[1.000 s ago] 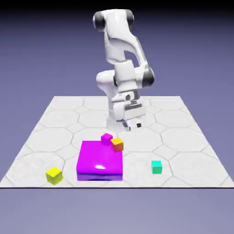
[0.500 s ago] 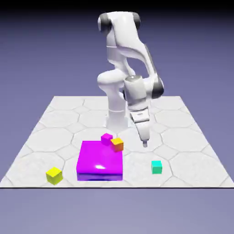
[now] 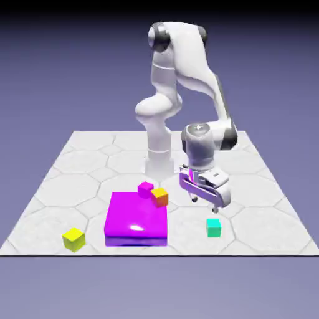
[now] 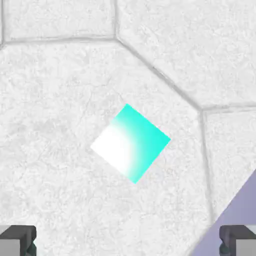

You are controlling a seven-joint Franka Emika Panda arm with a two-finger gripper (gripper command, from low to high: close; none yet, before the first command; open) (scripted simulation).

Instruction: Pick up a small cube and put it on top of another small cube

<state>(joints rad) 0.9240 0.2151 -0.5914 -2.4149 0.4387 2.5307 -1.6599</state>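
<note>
Surface (image 3: 249, 187) of pale hexagonal tiles carries everything, with the white arm (image 3: 187, 68) bent over its near half. Next in size comes the flat magenta block (image 3: 136, 219), lying left of the middle in the exterior view, with a small magenta cube (image 3: 146, 189) and a small orange cube (image 3: 160, 197) at its far right corner, the two touching or nearly so. Above the tiles, right of the block, hangs the claw (image 3: 205, 201), its fingertips (image 4: 18, 239) spread wide and holding nothing; in the hand view they sit at the two bottom corners with bare tile between them. Just below the claw in the exterior view, resting on the surface and apart from it, is the small teal cube (image 3: 214, 228); the hand view shows its top face (image 4: 131, 143) turned diamond-wise, midway between the fingers. Well apart, near the front left corner of the surface in the exterior view, rests the small yellow cube (image 3: 73, 238).
</note>
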